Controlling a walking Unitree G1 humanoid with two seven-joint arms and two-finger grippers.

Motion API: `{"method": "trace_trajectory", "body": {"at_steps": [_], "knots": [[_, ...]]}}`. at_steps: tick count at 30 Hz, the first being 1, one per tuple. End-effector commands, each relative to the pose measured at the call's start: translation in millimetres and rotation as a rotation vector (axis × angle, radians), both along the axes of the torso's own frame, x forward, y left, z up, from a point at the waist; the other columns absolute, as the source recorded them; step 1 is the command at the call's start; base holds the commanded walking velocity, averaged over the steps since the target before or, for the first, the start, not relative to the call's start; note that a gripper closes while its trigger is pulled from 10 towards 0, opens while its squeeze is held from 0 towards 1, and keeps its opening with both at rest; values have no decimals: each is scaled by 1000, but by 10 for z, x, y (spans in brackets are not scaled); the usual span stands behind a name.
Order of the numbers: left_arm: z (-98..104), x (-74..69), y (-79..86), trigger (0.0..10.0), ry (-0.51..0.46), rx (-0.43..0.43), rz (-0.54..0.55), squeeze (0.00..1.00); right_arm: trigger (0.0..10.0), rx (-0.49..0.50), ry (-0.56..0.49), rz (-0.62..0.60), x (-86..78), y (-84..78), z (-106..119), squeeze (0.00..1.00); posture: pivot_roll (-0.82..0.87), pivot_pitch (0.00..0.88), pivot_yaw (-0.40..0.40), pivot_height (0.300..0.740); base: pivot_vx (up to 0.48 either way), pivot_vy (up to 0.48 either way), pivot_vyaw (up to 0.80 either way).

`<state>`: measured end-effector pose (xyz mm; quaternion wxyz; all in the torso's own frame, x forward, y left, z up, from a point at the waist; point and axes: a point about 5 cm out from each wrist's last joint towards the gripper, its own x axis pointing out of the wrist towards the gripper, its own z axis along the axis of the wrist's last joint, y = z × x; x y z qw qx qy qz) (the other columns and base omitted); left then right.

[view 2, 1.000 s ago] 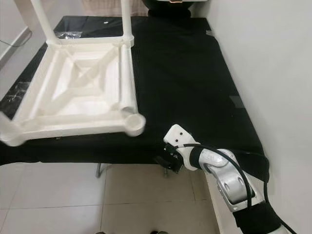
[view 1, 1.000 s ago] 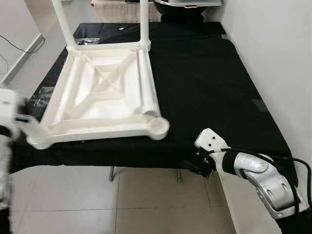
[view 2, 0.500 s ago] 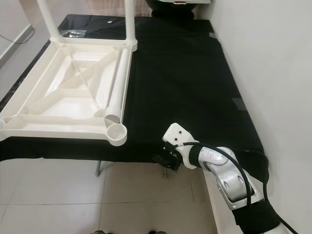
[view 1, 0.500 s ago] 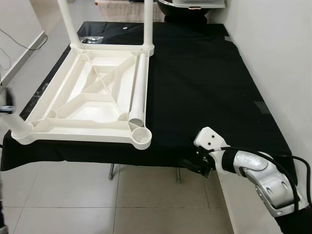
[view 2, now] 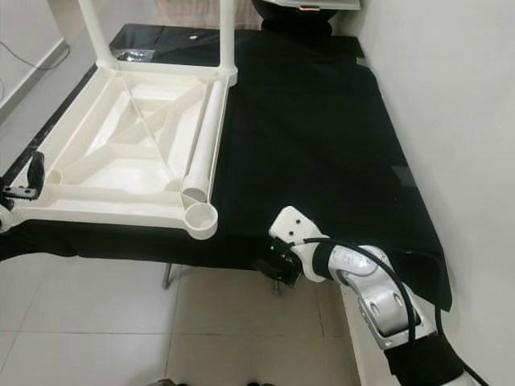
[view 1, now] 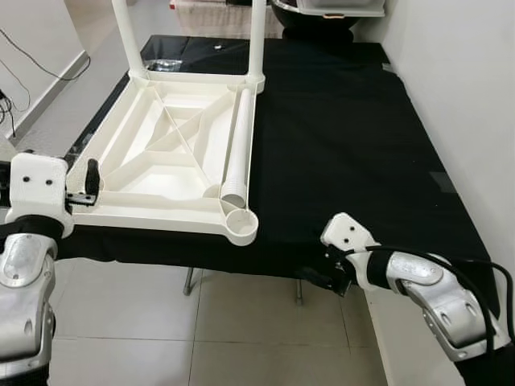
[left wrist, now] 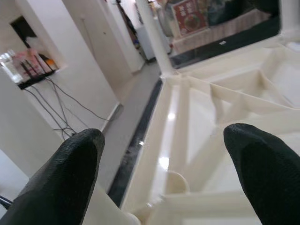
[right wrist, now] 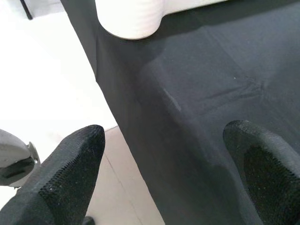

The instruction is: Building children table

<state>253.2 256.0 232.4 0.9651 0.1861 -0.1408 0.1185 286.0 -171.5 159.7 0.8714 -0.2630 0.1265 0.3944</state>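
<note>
The white children table top (view 1: pixel 153 219) lies upside down on the black-clothed table. Two white legs (view 1: pixel 257 40) stand upright in its far corners. A loose leg (view 1: pixel 239 153) lies inside the frame along its right side, ending beside the empty near-right socket (view 1: pixel 241 227). My left gripper (view 1: pixel 88 181) sits at the top's near-left corner and is open; in the left wrist view its fingers (left wrist: pixel 75 164) stand wide apart over the ribbed underside (left wrist: pixel 225 108). My right gripper (view 1: pixel 318 277) is open at the table's front edge, facing the black cloth (right wrist: pixel 187 93).
The black cloth table (view 1: pixel 346 137) stretches right to a white wall (view 1: pixel 475 96). Tiled floor (view 1: pixel 241 338) lies in front, and metal table legs (view 1: pixel 191 281) show beneath the edge. A cable (view 1: pixel 32 56) hangs along the wall at far left. A dark object (view 1: pixel 322 12) stands at the far end.
The view has shifted. My left arm has come up into view, its gripper now at the table top's near-left corner. The right arm has stayed in place.
</note>
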Motion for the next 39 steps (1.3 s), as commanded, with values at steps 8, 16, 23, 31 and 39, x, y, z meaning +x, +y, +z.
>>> {"method": "trace_trajectory", "body": {"at_steps": [8, 16, 23, 31, 39], "knots": [[-519, -96, -905, 10000, 207, -142, -480, 0, 10000, 106, -236, -102, 217, 246, 276, 0, 119, 176, -41, 740, 0, 0, 0], [-946, -189, -1261, 10000, 361, -212, -568, 0, 10000, -16, -448, 48, 342, 919, 401, 0, 104, 172, -31, 740, 0, 0, 0], [-958, -214, -1192, 10000, 358, -213, -501, 0, 10000, -23, -446, 139, 340, 1245, 393, 0, 113, 180, -41, 740, 0, 0, 0], [-806, -228, -965, 10000, 283, -137, -325, 0, 10000, -87, -479, 83, 528, 1619, 347, 0, 153, 196, -65, 740, 0, 0, 0], [-768, -230, -834, 10000, 271, -118, -271, 0, 10000, -210, -500, -39, 698, 1668, 325, 0, 167, 205, -61, 740, 0, 0, 0]]}}
